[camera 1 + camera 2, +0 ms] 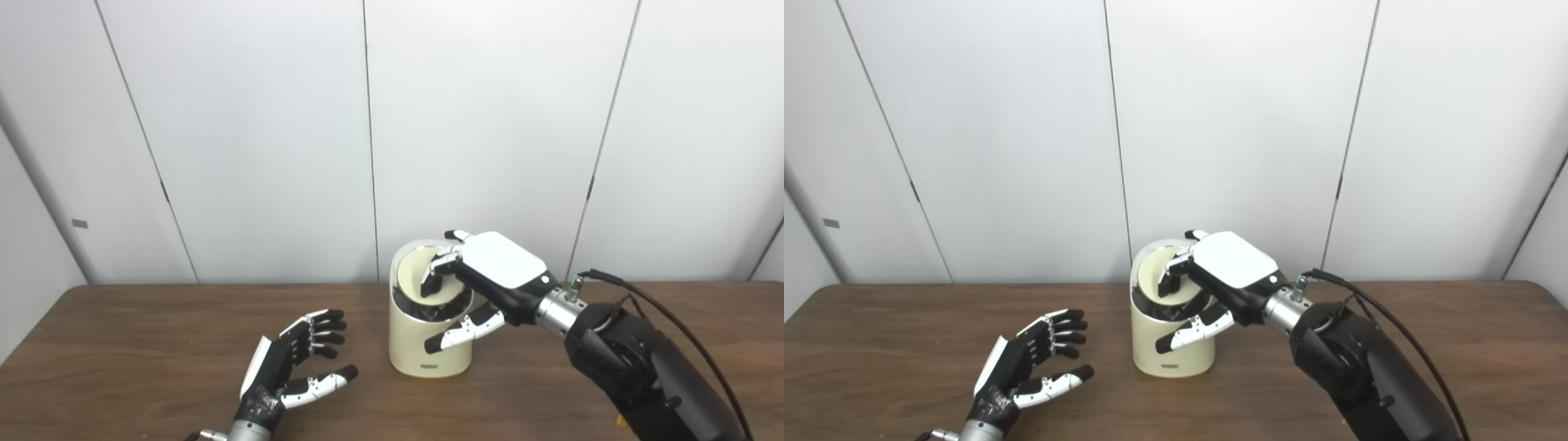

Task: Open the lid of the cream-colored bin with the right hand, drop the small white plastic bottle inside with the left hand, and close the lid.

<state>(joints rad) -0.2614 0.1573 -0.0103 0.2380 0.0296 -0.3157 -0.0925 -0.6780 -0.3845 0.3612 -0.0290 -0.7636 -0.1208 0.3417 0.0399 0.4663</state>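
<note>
Bin: a cream-colored bin (429, 343) stands upright on the wooden table (122, 343), near the middle, close to the white panelled wall (245, 122).
Lid: the round cream lid (411, 277) is tilted into the bin's mouth, its near edge dipped, with a dark gap showing beneath it along the front rim.
Bin contents: only a dark interior shows through that gap; what lies inside cannot be told.
Right hand: the right hand (490, 275) reaches over the bin's top from the right, its fingers (432, 278) curled down and pressing on the lid's surface, its thumb (462, 334) stretched across the bin's front wall below the rim. It presses the lid and does not clasp it.
Left hand: the left hand (294, 361) hovers just above the table to the left of the bin, palm turned toward it, fingers spread and lightly bent, nothing between them.
Bottle: the small white plastic bottle appears in neither view, so its place cannot be told.
</note>
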